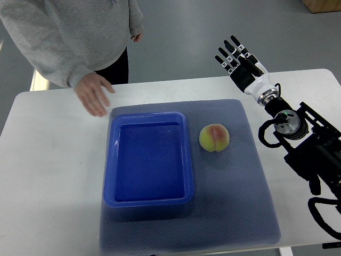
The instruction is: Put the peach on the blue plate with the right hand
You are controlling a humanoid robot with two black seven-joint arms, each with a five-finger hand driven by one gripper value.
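A yellow-green peach with a pink blush lies on the blue-grey mat, just right of the blue plate, a deep rectangular tray with nothing in it. My right hand is held up past the table's far edge, well up and to the right of the peach. Its black fingers are spread and hold nothing. The right arm runs in from the right edge. My left hand is out of view.
A person in a grey sweatshirt stands at the far left side of the table. Their hand hovers over the white table close to the plate's far left corner. The mat covers the table's middle.
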